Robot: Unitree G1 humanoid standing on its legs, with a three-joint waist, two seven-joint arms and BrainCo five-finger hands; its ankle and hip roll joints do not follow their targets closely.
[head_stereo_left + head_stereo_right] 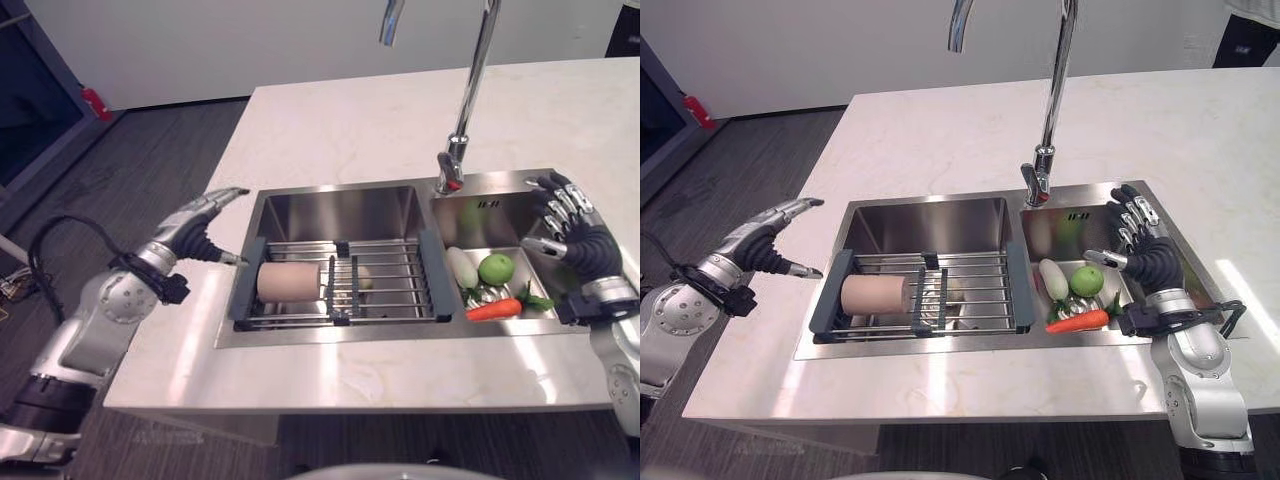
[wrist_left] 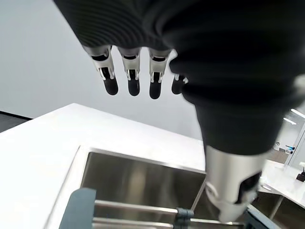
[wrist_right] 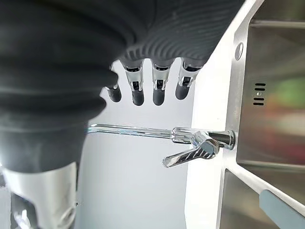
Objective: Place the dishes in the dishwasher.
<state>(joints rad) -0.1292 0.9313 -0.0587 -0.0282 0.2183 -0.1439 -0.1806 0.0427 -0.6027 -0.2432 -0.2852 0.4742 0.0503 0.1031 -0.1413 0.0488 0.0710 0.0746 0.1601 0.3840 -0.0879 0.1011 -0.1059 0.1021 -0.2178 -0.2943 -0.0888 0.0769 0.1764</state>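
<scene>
A pale brown cup (image 1: pixel 289 281) is seen lying on its side on the wire rack (image 1: pixel 385 285) that sits across the left half of the sink (image 1: pixel 340 215). Its round bottom is turned toward the robot's left. More dishes seem to lie under the rack bars just beside the cup, but they cannot be made out well.

The cup looks small and light. It is judged to be hard and smooth, so it may slip, and it may break if it is dropped. Because it is round and lying down, it can roll along the bars. It is best taken around its middle, with the thumb on 1 side and the fingers on the other.

The left hand (image 1: pixel 205 215) is held in the air over the tabletop (image 1: pixel 350 120), just beside the left end of the rack. Its fingers are relaxed and nothing is held. The right hand (image 1: pixel 1145 250) is held over the right edge of the sink, its fingers spread loose and empty too.

In the right half of the sink lie a green apple (image 1: pixel 496 268), a carrot (image 1: pixel 493 310) and a white vegetable (image 1: pixel 461 266). A tall tap (image 1: pixel 465 100) stands behind the sink. The tabletop is pale, smooth and shiny. The floor (image 1: pixel 150 160) is dark wood. No dishwasher is seen.
</scene>
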